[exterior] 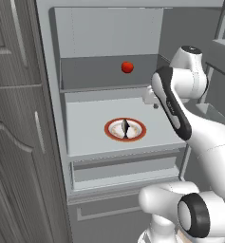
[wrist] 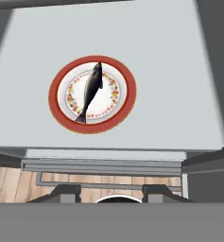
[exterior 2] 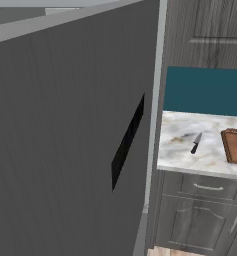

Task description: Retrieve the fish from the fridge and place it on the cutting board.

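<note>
The step in hand looks like the reach into the fridge (exterior: pixel 57 118): its door is open and the fish (exterior: pixel 125 127) is not yet picked up. The fish lies on a plate (exterior: pixel 111 131) with a red rim, which sits on the middle shelf (exterior: pixel 85 133). In the hand view the fish (wrist: pixel 90 90) lies slantwise across the plate (wrist: pixel 127 92), 1 pointed end near the rim at the top, the tail near the rim at the bottom.

The gripper (wrist: pixel 110 191) hangs above and well apart from the plate, holding nothing. Its 2 tips (wrist: pixel 66 193) show at the bottom of the hand view with a gap between them; whether that counts as open or nearly closed I cannot tell.

The next move, as I judge it, calls for lowering the hand over the fish, turning the jaws so they close across its slim body and not along it, and keeping off the plate's rim.

Containers: the plate holds the fish alone. The upper shelf holds 1 tomato (exterior: pixel 127 67). On the counter (exterior 2: pixel 175 150) beside the fridge lie a knife (exterior 2: pixel 196 143) and the board (exterior 2: pixel 235 146), bare where it shows.
</note>
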### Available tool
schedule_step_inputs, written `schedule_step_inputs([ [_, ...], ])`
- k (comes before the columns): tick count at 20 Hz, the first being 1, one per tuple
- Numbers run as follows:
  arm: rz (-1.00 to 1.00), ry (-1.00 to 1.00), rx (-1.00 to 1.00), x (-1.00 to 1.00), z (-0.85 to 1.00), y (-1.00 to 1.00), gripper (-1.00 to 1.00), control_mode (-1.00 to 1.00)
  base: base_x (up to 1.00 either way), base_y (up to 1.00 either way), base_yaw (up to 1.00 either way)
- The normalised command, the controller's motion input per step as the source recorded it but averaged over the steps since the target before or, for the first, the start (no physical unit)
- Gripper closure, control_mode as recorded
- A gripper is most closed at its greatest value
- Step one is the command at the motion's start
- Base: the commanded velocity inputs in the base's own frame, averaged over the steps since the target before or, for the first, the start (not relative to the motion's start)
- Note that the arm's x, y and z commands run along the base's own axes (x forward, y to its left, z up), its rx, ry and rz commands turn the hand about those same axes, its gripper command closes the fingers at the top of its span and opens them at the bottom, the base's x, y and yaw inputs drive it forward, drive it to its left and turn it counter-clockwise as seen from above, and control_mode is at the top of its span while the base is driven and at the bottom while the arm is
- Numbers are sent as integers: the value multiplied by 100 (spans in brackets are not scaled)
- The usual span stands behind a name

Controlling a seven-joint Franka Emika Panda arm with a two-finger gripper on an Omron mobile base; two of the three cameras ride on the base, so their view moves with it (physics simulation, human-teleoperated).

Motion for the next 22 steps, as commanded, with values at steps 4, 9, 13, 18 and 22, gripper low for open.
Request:
schedule_step_inputs([
  [4,0,3,0,-10,-1,3,-100,-100,0,0,0],
  [9,0,0,-1,0,-48,34,-100,-100,0,0,0],
  [13,2,-1,0,0,-65,30,-100,-100,0,0,0],
  [18,7,-11,0,0,-47,13,-100,-100,0,0,0],
  [22,6,-16,0,4,-42,4,-100,-100,0,0,0],
])
